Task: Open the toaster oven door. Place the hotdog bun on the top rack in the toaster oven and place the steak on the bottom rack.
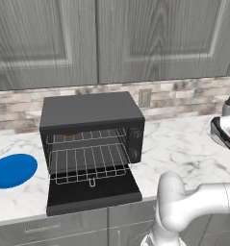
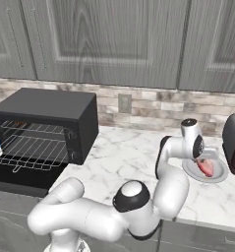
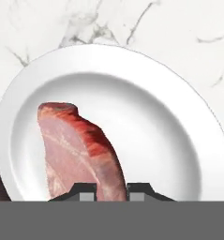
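Observation:
The black toaster oven stands on the counter with its door folded down flat in front. Inside are the top rack and the bottom rack, which has a wire loop at its front. A small orange-tan sliver, apparently the hotdog bun, shows at the back of the top rack. Far to the right, the pinkish-red steak lies on a white plate. My gripper reaches down onto the plate and is shut on the steak's near end, one finger on each side.
A blue round plate lies left of the oven. A dark appliance stands just right of the white plate. Open marble counter lies between the oven and the plate. Grey cabinets hang above, and a wall outlet sits in the backsplash.

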You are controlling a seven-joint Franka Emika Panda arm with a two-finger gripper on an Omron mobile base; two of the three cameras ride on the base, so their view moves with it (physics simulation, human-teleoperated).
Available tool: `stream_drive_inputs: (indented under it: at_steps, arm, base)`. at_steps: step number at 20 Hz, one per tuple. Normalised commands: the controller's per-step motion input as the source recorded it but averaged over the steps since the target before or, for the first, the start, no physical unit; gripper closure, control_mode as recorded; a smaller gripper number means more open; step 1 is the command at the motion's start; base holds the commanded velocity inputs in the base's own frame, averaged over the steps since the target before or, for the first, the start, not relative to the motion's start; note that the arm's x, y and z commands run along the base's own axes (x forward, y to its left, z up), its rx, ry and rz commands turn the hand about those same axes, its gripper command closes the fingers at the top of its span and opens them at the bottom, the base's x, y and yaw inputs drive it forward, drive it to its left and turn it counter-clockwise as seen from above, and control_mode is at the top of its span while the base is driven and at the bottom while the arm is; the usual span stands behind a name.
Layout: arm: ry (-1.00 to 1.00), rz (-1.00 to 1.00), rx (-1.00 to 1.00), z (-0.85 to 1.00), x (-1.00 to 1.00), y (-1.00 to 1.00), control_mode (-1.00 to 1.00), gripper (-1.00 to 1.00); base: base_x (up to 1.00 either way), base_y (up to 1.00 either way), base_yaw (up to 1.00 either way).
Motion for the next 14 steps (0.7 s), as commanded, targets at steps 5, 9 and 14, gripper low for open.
stream_drive_inputs:
  at_steps: [5,9,14]
  arm:
    - [0.0,0.13,0.0,0.59,-0.88,0.34,-1.0,1.0]
    - [0.0,0.18,-0.05,0.38,-1.0,0.94,-1.0,1.0]
    - [0.0,0.2,-0.05,0.59,-1.0,1.0,-1.0,1.0]
  base:
    - [0.0,0.0,0.0]
    - [0.0,0.0,0.0]
    - [0.0,0.0,0.0]
